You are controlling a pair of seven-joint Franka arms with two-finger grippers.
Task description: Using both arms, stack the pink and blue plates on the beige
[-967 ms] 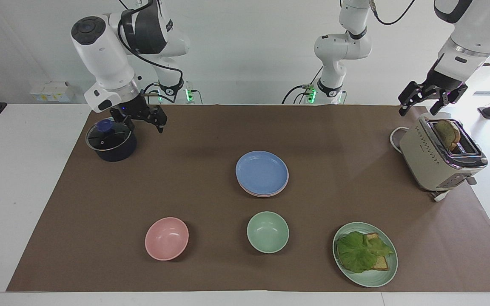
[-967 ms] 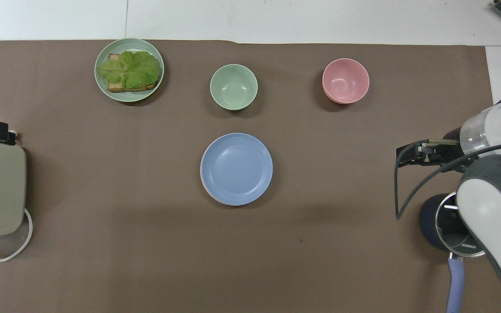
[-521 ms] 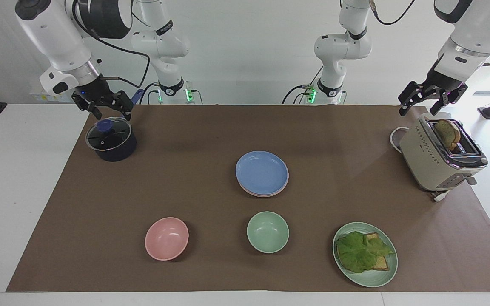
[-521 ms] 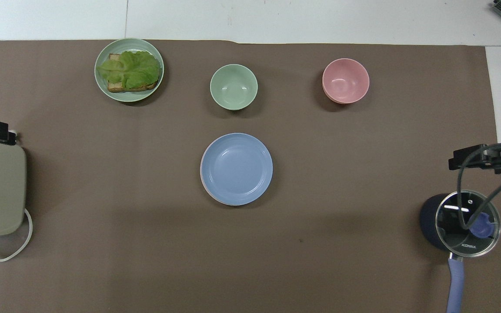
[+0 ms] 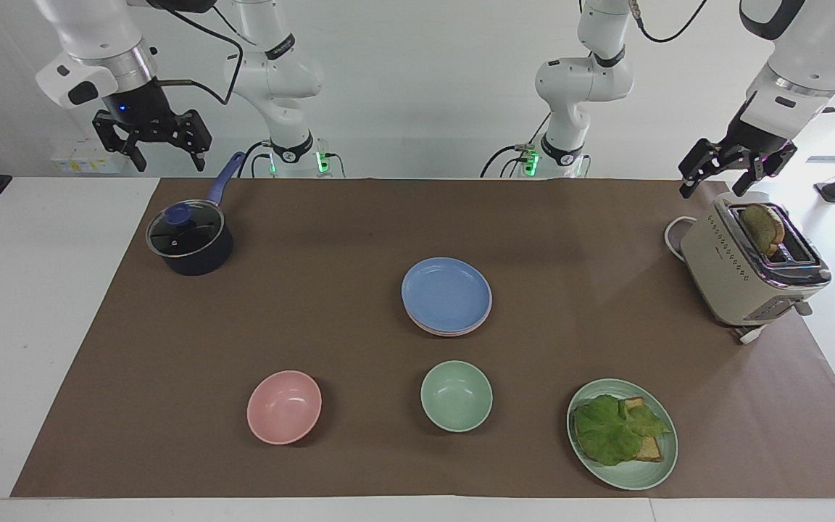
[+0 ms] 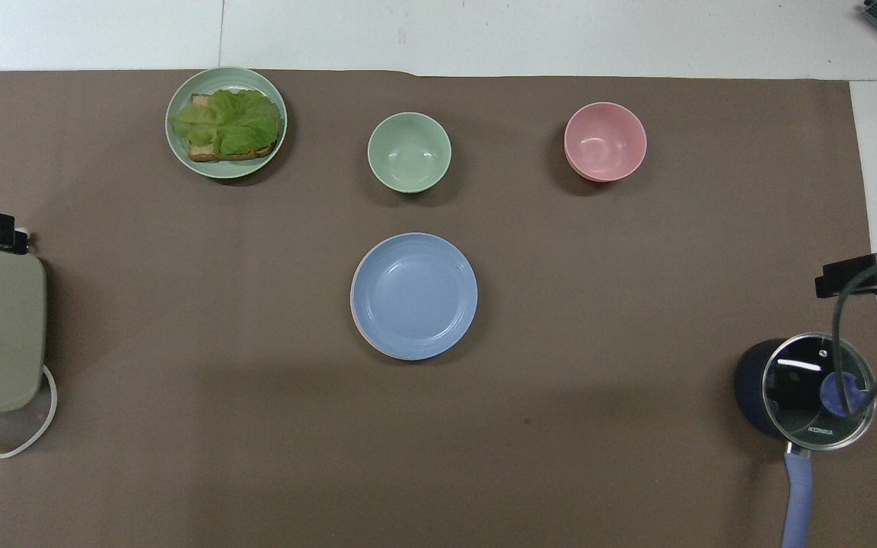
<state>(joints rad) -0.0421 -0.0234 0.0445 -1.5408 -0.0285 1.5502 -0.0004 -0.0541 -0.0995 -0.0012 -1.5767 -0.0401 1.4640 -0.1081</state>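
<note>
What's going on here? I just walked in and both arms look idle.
Nothing is being handled. The blue plate tops a stack at mid-table, a pink rim showing beneath it; no beige plate can be made out under them. The right gripper is up above the table edge near the pot, open and empty. The left gripper waits above the toaster, also open and empty.

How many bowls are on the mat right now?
2: a pink bowl toward the right arm's end, and a green bowl beside it, farther from the robots than the plate stack. None looks hidden.
</note>
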